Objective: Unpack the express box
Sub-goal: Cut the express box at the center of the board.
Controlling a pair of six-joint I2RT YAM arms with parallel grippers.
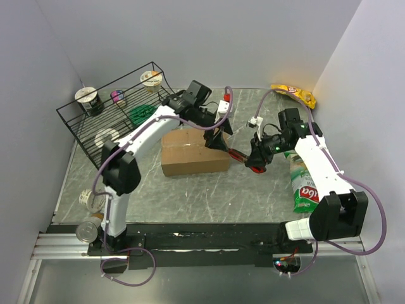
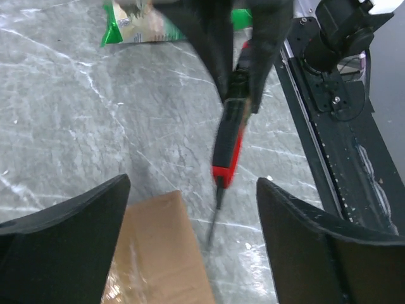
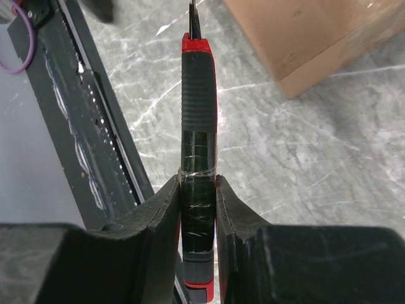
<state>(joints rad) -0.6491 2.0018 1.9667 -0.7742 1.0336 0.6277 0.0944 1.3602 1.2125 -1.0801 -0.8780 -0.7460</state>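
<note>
A grey marble-patterned tabletop sits boxed in by plain pale walls on three sides. A black rail runs along its near edge. The light is soft and even.

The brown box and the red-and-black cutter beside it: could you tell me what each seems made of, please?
The plain brown rectangular box looks like matte cardboard: dull tan faces, folded edges, what seems glossy clear tape on top. The red-and-black cutter seems plastic, with a ribbed, possibly rubbery black grip and a thin metal blade.
</note>
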